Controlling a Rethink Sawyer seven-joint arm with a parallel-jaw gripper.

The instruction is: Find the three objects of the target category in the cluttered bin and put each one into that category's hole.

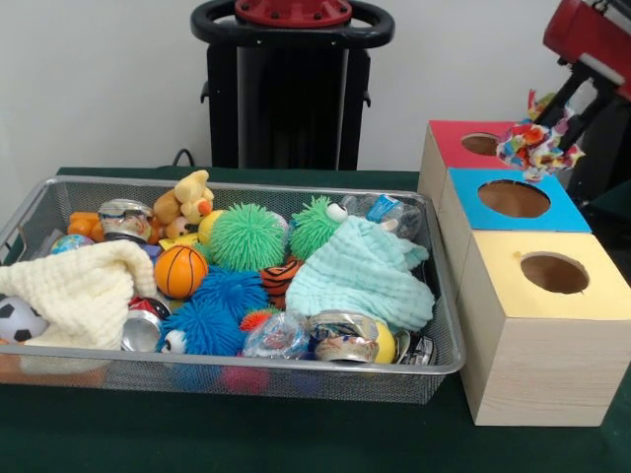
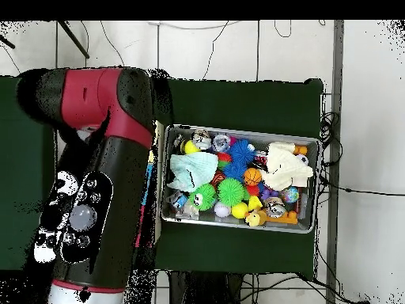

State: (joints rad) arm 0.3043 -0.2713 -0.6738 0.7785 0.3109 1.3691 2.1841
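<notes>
We see the green table (image 1: 227, 443) carrying a wire mesh bin (image 1: 296, 379) packed with clutter, and beside it a row of three wooden boxes with round holes: a yellow-topped box (image 1: 537, 345) nearest the camera, a blue-topped box (image 1: 552, 212) in the middle and a red-topped box (image 1: 449, 138) farthest back. The red and black arm (image 2: 99, 182) covers the boxes in the overhead view. In the bin a cream cloth (image 1: 84, 291) lies at one end and a mint-green cloth (image 1: 365, 276) at the other, with a green spiky ball (image 1: 246, 236), a blue spiky ball (image 1: 229, 291), a small basketball (image 1: 180, 271) and crushed cans (image 1: 340, 335) between and around them. The gripper (image 1: 540, 138) is clamped on a crumpled multicoloured wrapper (image 1: 532, 148), held above the boxes between the red and blue tops.
</notes>
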